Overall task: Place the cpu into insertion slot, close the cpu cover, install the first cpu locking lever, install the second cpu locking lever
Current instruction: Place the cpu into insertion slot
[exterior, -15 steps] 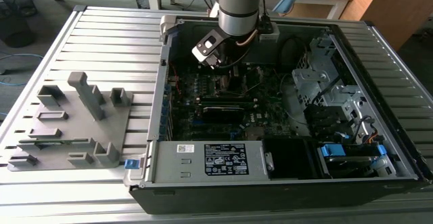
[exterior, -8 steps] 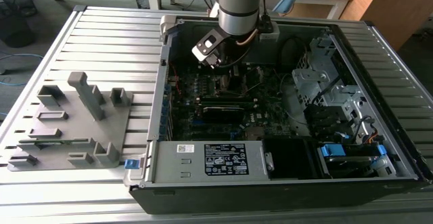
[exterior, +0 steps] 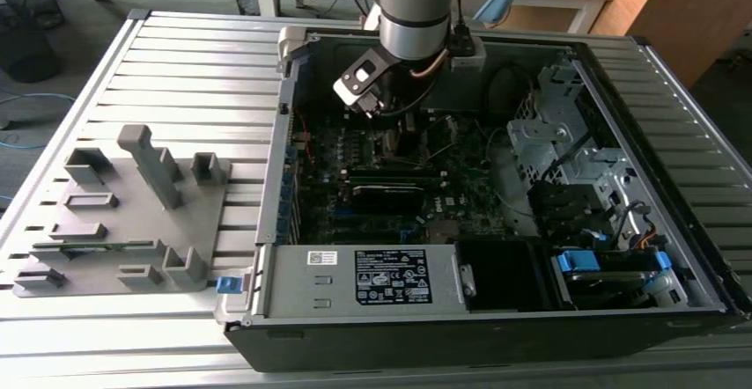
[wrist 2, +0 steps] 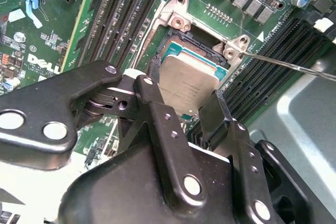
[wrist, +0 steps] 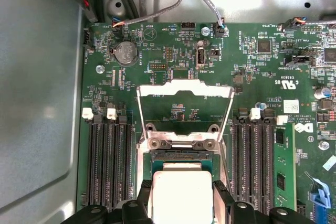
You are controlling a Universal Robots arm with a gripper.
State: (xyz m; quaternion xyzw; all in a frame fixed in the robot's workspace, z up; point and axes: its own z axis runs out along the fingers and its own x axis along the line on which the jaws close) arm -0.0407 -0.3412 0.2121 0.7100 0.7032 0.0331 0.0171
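My gripper [exterior: 379,112] reaches down into the open computer case over the motherboard. In both wrist views its black fingers [wrist 2: 149,95] stand on two opposite sides of the cpu [wrist 2: 190,80], a flat silver-grey square, and the gripper [wrist: 181,193] is shut on it. The cpu [wrist: 181,187] is at the insertion slot [wrist: 181,156], whose dark rim [wrist 2: 181,38] shows just beyond the chip. The cpu cover [wrist: 185,83], a silvery frame, is swung open away from the slot. A thin metal locking lever [wrist 2: 289,65] sticks out free beside the slot.
Black memory slots [wrist: 107,161] run along both sides of the slot. A labelled power supply box [exterior: 376,279] fills the case's near edge, and a drive cage [exterior: 564,151] and cables sit at the exterior view's right. A grey fixture [exterior: 129,213] lies outside the case.
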